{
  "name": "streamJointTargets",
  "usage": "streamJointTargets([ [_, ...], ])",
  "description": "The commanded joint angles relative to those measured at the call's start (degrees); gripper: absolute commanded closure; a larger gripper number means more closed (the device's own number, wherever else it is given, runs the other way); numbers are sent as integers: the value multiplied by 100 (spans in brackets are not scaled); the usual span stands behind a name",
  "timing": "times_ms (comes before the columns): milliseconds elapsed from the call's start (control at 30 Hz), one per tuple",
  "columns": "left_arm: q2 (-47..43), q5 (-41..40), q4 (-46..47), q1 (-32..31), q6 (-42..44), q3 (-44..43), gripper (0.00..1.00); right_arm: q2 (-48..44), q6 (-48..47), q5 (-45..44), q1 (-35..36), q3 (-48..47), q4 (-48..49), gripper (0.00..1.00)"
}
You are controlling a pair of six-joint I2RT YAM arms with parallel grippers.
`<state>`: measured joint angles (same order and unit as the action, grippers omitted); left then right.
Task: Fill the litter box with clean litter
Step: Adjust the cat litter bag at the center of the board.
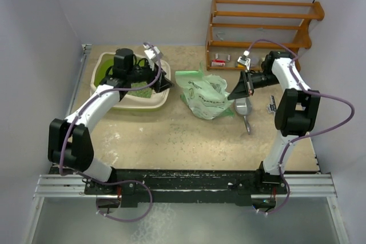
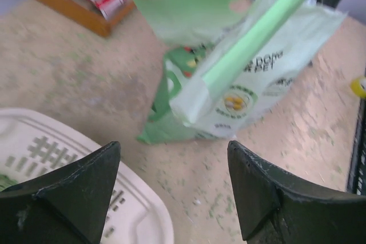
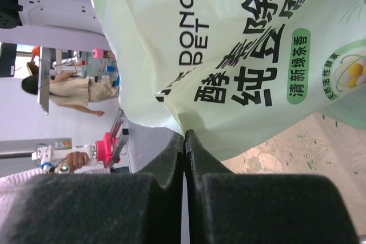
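The litter box point(image 1: 157, 100), a cream tray with a lime-green inside, stands at the back left; its slotted cream rim point(image 2: 43, 150) shows in the left wrist view. A patch of green litter point(image 1: 140, 88) lies inside it, and stray pellets point(image 2: 229, 204) dot the table beside it. My left gripper point(image 1: 166, 82) hovers over the box's right edge, open and empty point(image 2: 174, 161), facing the pale green printed bag point(image 2: 246, 78). My right gripper point(image 1: 242, 86) is shut on that bag's edge point(image 3: 185, 134), the bag point(image 3: 240, 44) slumping on the table between the arms.
A wooden rack point(image 1: 263, 27) with small items stands at the back right, also seen as the rack point(image 2: 68, 4) in the left wrist view. A metal scoop point(image 1: 245, 111) lies on the table below the right gripper. Walls close both sides.
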<state>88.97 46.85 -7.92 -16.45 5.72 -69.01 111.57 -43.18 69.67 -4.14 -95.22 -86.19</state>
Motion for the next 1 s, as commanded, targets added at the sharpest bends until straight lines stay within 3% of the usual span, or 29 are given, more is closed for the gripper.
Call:
streamJointTargets([
  [0, -172, -17, 2729, 129, -934, 499, 27, -238, -240, 29, 51, 209, -393, 100],
  [133, 288, 280, 4377, 53, -1750, 769, 26, -256, -413, 35, 51, 345, -393, 100],
  [467, 1127, 872, 6162, -174, -2539, 782, 23, -446, -356, -95, 45, 294, -402, 100],
  [667, 1038, 1224, 6091, -128, -2443, 885, 22, -715, -231, -270, 37, 402, -290, 100],
  [800, 616, 1065, 5429, 111, -1793, 1139, 22, -751, -140, -322, 33, 346, -214, 100],
  [967, 351, 925, 5444, 610, -1742, 1465, 21, -634, -123, -339, 29, 93, -261, 100],
])
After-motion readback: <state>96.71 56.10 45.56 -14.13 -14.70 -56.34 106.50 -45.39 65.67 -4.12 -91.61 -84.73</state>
